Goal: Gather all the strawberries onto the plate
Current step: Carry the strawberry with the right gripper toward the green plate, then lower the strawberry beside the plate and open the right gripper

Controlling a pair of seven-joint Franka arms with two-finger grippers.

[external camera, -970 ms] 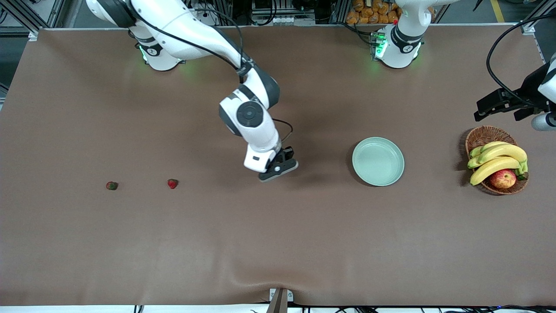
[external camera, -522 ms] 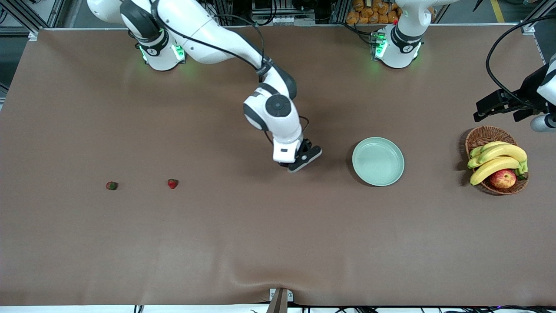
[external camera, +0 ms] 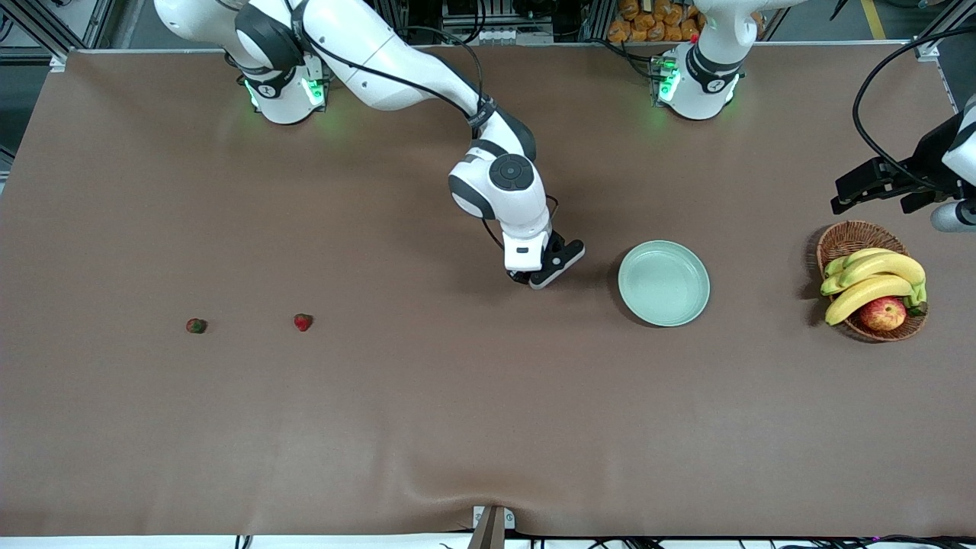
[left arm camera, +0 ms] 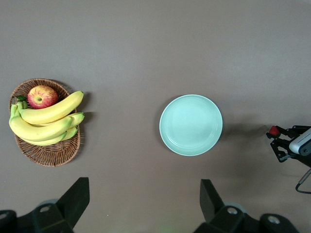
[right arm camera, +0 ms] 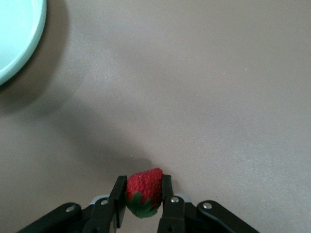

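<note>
My right gripper is shut on a red strawberry with a green cap. It hangs over the bare table beside the plate, toward the right arm's end, and shows in the front view as the right gripper. The pale mint plate has nothing in it; its rim shows in the right wrist view. Two more strawberries lie on the table toward the right arm's end. My left gripper waits open, high over the table near the basket, holding nothing.
A wicker basket with bananas and a red-yellow apple stands at the left arm's end of the table, beside the plate. The brown table has a small metal bracket at its front edge.
My right arm has carried the strawberry across the table toward the plate, ending just beside it. The left arm has not moved.
</note>
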